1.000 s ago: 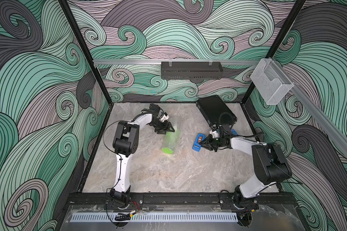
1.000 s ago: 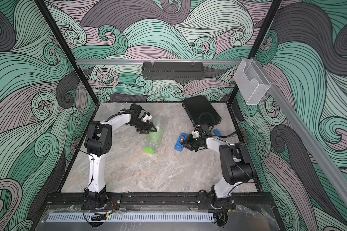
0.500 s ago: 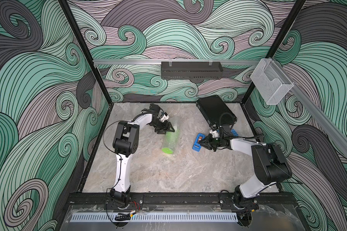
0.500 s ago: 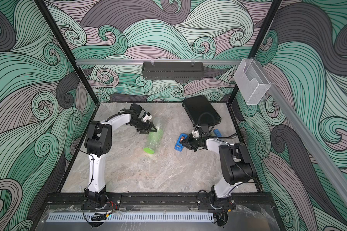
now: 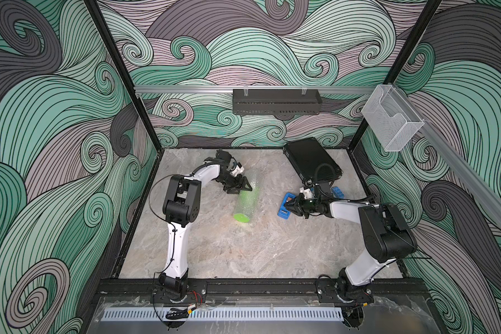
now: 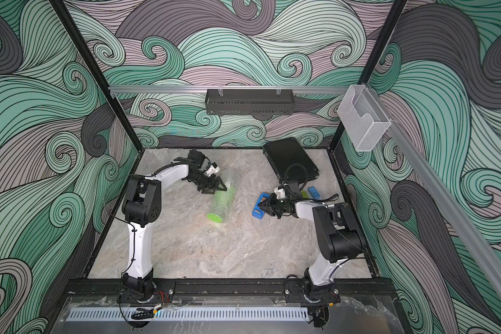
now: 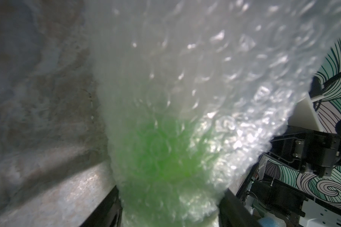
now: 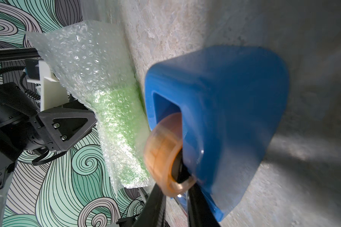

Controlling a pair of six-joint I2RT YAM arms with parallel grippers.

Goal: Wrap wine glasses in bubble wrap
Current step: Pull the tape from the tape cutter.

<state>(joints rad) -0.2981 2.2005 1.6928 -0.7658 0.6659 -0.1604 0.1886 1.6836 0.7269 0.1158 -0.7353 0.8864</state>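
Observation:
The lime-green wine glass [image 5: 240, 217] [image 6: 214, 217] lies on its side mid-table, rolled inside the clear bubble wrap [image 5: 248, 199] [image 6: 223, 199]; only its foot end shows bare. My left gripper [image 5: 243, 188] [image 6: 220, 188] is at the roll's far end. In the left wrist view its fingers [image 7: 106, 208] press both sides of the bubble wrap [image 7: 205, 68], with the wine glass [image 7: 161, 157] glowing green through it. My right gripper [image 5: 287, 206] [image 8: 175, 206] is part open at the amber tape roll [image 8: 161, 147] of a blue tape dispenser [image 8: 224, 98] [image 5: 282, 212], to the right of the roll.
A black flat case [image 5: 310, 162] lies at the back right, with a small blue block [image 5: 337, 192] beside the right arm. A black shelf [image 5: 275, 101] hangs on the back wall and a clear bin [image 5: 391, 121] on the right rail.

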